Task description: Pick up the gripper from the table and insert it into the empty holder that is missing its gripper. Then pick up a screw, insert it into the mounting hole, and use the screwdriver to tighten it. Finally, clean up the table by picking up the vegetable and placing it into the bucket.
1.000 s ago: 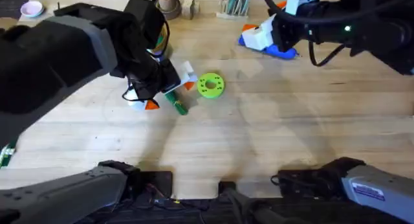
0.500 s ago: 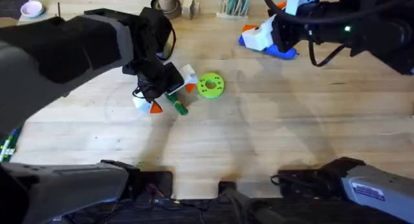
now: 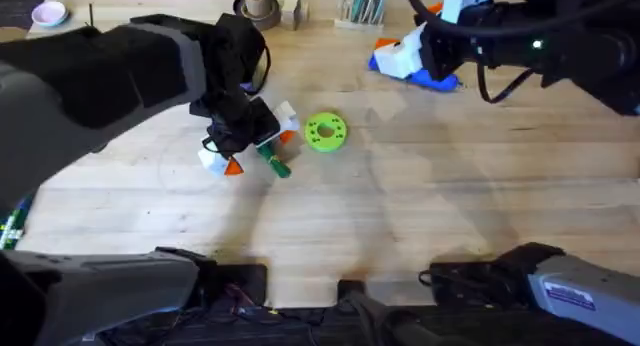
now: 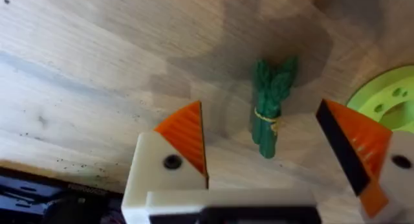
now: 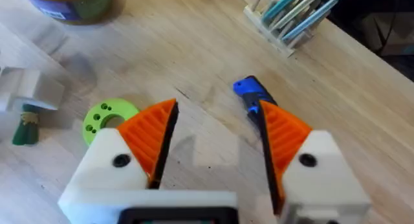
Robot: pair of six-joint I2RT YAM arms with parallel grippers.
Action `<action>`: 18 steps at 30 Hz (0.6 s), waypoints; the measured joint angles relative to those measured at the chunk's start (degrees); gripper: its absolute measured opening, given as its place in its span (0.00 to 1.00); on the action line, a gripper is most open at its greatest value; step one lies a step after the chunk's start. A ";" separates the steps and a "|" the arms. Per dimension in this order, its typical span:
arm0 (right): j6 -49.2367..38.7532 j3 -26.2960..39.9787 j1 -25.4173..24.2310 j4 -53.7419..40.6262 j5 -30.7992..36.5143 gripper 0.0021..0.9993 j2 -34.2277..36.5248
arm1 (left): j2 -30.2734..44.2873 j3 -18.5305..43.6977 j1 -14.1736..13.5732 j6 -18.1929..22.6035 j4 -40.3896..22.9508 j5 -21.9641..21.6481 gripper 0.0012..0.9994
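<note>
Reaching in from the near left corner of the table (image 3: 450, 206), the left arm stretches forward and bends down over the left-centre, its gripper (image 4: 272, 146) pointing at the wood. Its 2 white fingers with orange ribbed pads (image 4: 186, 134) stand spread apart, holding nothing, and the vegetable (image 4: 270, 107) lies flat on the table between them, touching neither pad. In the overhead view the vegetable (image 3: 274, 163) sits just beside the lime-green disc (image 3: 325, 131), which lies flat toward the table's middle.

Across the table, the right arm extends to the far edge, right of centre, where its gripper (image 5: 217, 143) hangs above the blue screwdriver (image 5: 251, 94). Its 2 orange-padded fingers are parted too, with nothing between them. The screwdriver lies on the wood near a clear rack of pens (image 5: 294, 13) at the far edge. The bucket (image 5: 71, 2) is beyond the disc.
</note>
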 joint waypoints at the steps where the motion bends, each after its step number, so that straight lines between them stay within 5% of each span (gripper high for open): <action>1: 0.00 0.00 0.00 -0.01 0.00 0.78 0.00 | 0.00 -0.35 0.00 -0.03 0.84 -0.06 0.99; 12: 0.00 0.00 0.00 0.00 0.00 0.78 0.00 | 0.00 -5.02 0.00 -1.35 4.02 -0.03 0.99; 15: 0.00 0.00 0.00 0.00 0.00 0.78 0.00 | 0.00 -5.02 0.00 -1.53 3.97 -0.06 0.86; 18: 0.00 0.00 0.00 0.00 0.00 0.78 0.00 | 0.00 -5.02 -0.02 -1.78 4.23 0.05 0.62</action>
